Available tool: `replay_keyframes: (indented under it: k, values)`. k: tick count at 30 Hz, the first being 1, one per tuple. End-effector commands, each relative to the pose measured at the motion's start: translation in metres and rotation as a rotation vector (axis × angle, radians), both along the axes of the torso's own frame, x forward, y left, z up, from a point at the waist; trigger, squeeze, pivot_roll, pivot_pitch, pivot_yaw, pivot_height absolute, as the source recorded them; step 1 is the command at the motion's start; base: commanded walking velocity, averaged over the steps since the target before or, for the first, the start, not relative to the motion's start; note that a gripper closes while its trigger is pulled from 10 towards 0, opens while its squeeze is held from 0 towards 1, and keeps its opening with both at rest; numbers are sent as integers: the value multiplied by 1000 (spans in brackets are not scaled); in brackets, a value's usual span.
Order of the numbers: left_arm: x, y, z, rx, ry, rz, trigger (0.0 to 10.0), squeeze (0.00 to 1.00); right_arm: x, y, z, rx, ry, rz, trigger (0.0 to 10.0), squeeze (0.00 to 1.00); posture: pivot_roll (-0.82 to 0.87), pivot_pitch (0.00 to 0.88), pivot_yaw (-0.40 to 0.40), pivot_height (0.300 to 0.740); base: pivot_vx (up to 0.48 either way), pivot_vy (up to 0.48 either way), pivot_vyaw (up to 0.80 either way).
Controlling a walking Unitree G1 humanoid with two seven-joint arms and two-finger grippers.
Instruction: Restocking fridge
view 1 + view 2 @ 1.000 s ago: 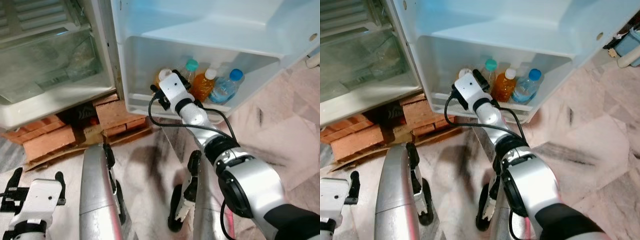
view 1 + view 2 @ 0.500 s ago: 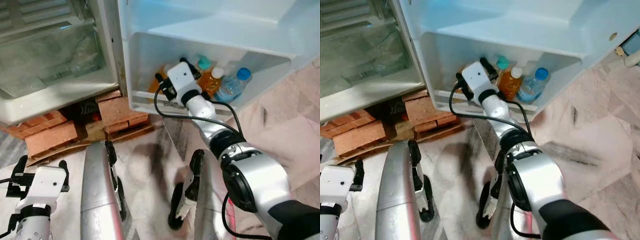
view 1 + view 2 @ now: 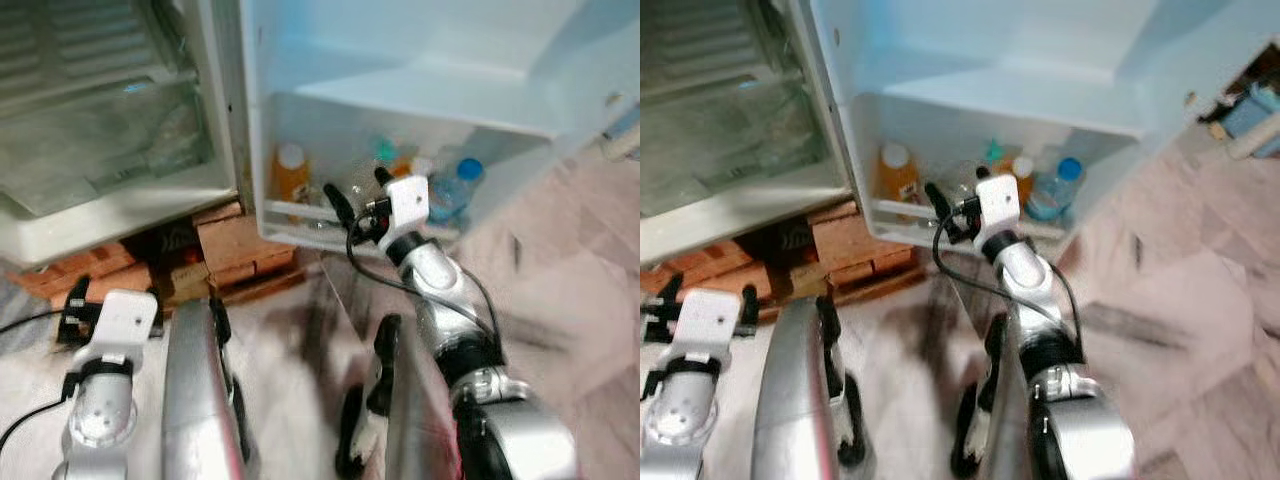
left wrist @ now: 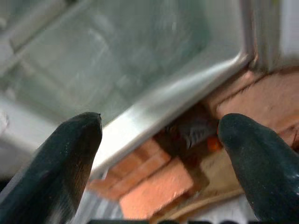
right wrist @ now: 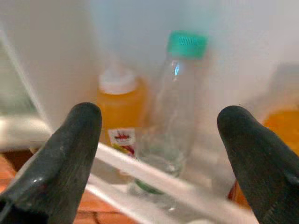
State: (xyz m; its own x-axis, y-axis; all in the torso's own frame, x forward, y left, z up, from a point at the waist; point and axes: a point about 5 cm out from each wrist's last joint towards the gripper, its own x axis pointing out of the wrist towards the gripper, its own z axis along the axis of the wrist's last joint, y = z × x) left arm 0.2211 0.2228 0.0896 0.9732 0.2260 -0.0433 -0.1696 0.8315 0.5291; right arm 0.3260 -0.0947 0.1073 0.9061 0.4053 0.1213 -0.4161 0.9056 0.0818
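- Marble floor (image 3: 560, 300) is seen under an open fridge (image 3: 110, 150); the fridge is propped on bricks (image 3: 235, 245).
- The door shelf (image 3: 300, 212) is stocked with bottles, all upright behind the rail.
- Orange bottle (image 3: 290, 172) with a white cap is placed at the shelf's hinge end.
- Clear bottle (image 5: 175, 116) with a green cap is set just beside it; a second orange bottle (image 5: 280, 126) is partly seen beyond that.
- Blue-capped bottle (image 3: 452, 188) is set at the far end of the shelf.
- Right gripper (image 5: 159, 154) is held just outside the rail, facing the clear bottle; fingers are spread, nothing is gripped.
- Left gripper (image 4: 159, 154) is held low, pointed at the fridge's bottom edge and the bricks; fingers are spread, nothing is held.
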Motion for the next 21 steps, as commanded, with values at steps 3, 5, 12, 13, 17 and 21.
replay_keyframes:
  k: [3, 5, 12, 13, 17, 21]
  values:
    - [2, -5, -8, -23, 17, -28, 10000, 0, -10, -10, 2, 58, -2, -76, 10000, 0, 122, 53, -93, 503, 0, 0, 0]
    - [11, -9, -8, -40, 14, -76, 10000, 0, -25, -15, 0, 75, -17, -112, 10000, 0, 109, 29, -82, 503, 0, 0, 0]
    - [25, -14, -6, -63, 2, -148, 10000, 0, -32, -22, 8, 75, -24, -151, 10000, 0, 99, 2, -64, 533, 0, 0, 0]
    - [25, -13, -6, -63, -1, -149, 10000, 0, -32, -24, 10, 81, -29, -156, 10000, 0, 99, 0, -61, 538, 0, 0, 0]
    - [26, -11, -7, -69, -7, -153, 10000, 0, -31, -29, 16, 95, -31, -165, 10000, 0, 101, 0, -66, 568, 0, 0, 0]
    - [28, -12, -8, -78, -10, -154, 10000, 0, -26, -27, 22, 111, -36, -151, 10000, 0, 110, 0, -70, 598, 0, 0, 0]
